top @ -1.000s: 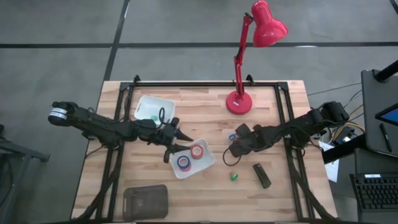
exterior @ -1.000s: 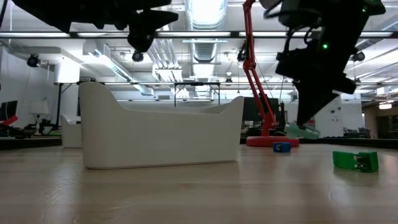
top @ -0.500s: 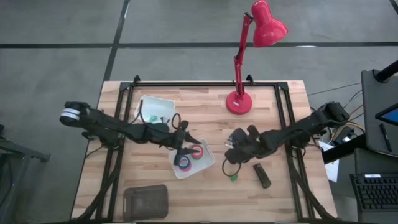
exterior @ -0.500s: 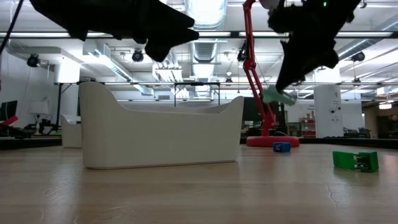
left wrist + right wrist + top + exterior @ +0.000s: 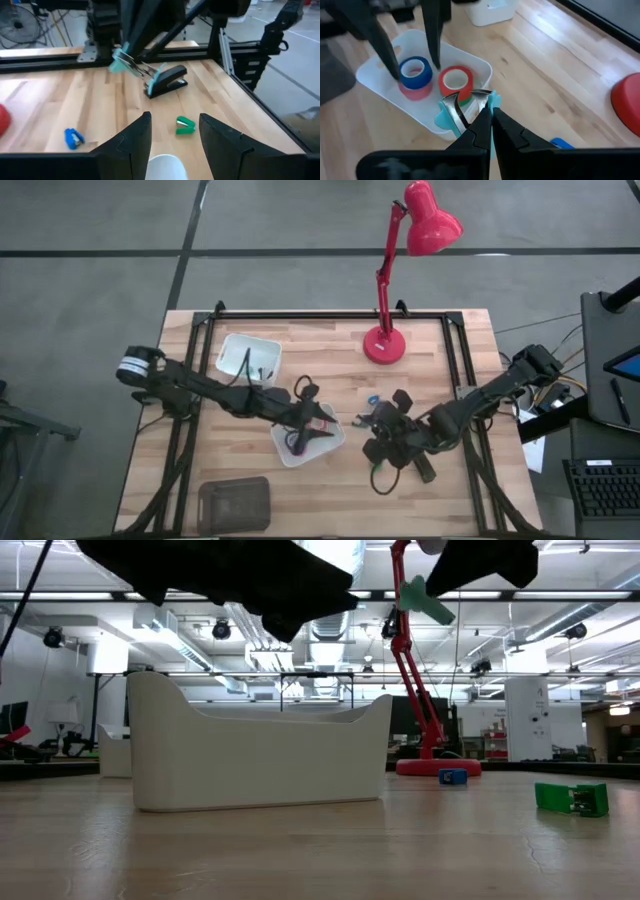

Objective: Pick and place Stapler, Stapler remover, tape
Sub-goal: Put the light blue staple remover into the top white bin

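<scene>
A teal staple remover (image 5: pixel 470 107) hangs high over the table, with my right gripper (image 5: pixel 487 125) shut on it just right of the white bin (image 5: pixel 290 452). The bin holds tape rolls: a blue one (image 5: pixel 415 70) stacked on a pink one, and a red one (image 5: pixel 455 80) on a green one. My left gripper (image 5: pixel 175 142) stands open above the bin, with nothing between its fingers. The black stapler (image 5: pixel 167 81) lies flat on the wood behind the remover, partly under my right arm in the high view. My right gripper pinches the remover's teal plastic body (image 5: pixel 491 102) between its two fingers. The metal claws (image 5: pixel 456 107) stick out past the fingertips. The fingers slant down from the table's right side. The remover is lifted clear of the table (image 5: pixel 425 600).
A small green stapler (image 5: pixel 572 798) and a small blue one (image 5: pixel 452 776) lie on the wood right of the bin. The red lamp's base (image 5: pixel 383 345) stands at the far middle. A second white bin (image 5: pixel 248 355) is at the far left, and a dark tray (image 5: pixel 234 502) at the near left.
My right gripper has risen from near the table with the staple remover, turning as it rose, and has gone toward the white bin. My left gripper has gone toward the table's right over the bin and has stayed open.
</scene>
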Controlling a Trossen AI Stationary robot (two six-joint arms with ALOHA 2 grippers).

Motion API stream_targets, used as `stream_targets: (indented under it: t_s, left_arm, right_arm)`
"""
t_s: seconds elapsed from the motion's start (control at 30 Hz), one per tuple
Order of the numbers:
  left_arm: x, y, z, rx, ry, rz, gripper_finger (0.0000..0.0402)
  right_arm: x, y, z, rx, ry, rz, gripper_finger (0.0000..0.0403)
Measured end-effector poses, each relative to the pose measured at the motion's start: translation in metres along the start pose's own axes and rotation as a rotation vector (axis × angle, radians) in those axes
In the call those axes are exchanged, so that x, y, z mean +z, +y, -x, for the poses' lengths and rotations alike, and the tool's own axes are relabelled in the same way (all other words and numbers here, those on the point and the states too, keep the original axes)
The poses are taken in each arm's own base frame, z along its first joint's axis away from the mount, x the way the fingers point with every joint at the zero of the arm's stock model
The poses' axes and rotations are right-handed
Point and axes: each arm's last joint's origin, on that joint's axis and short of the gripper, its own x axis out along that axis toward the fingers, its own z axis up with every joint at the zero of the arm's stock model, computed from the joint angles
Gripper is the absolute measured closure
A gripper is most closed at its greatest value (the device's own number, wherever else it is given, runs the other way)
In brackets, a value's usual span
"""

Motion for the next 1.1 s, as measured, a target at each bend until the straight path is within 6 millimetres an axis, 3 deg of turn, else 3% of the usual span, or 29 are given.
stream_targets:
  t_s: [0.4,1.1]
  left_arm:
    - [-0.002,0.0,-0.032,0.114,0.143,0.057,0.0235]
    - [0.012,-0.005,-0.03,0.114,0.074,0.125,0.0237]
  right_arm:
    - [0.002,0.004,-0.001,0.024,-0.011,0.021,0.0394]
    - [0.0,0.005,-0.004,0.041,-0.023,0.027,0.0394]
